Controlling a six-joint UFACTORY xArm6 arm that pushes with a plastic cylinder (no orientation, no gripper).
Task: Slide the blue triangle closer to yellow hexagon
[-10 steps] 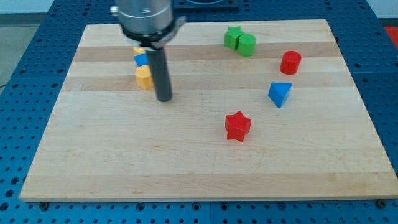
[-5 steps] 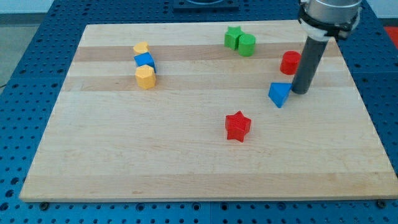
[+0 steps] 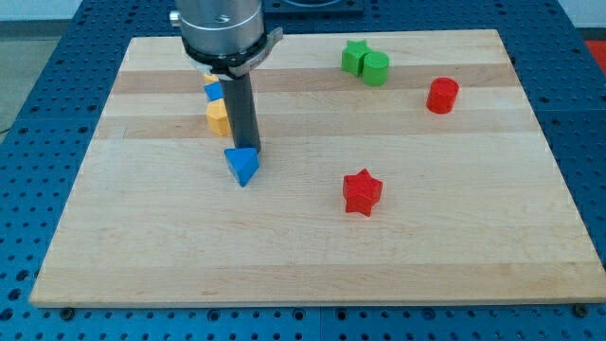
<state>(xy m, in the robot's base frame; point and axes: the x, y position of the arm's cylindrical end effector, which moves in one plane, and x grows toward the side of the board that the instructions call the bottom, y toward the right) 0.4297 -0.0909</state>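
Observation:
The blue triangle [image 3: 242,166] lies left of the board's middle, just below and to the right of the yellow hexagon [image 3: 218,117]. My tip [image 3: 248,149] stands at the triangle's upper edge, touching it, and right beside the hexagon. The rod hides part of the hexagon and of the blue block [image 3: 213,92] above it.
A yellow block [image 3: 207,75] peeks out above the blue block, mostly hidden by the arm. A green star [image 3: 354,56] and a green cylinder [image 3: 376,68] sit at the view's top. A red cylinder [image 3: 441,96] is at the right. A red star [image 3: 362,191] lies near the middle.
The blue triangle has moved from the board's right side to the left, close to the yellow hexagon. My rod has gone from the triangle's right side to the left with it.

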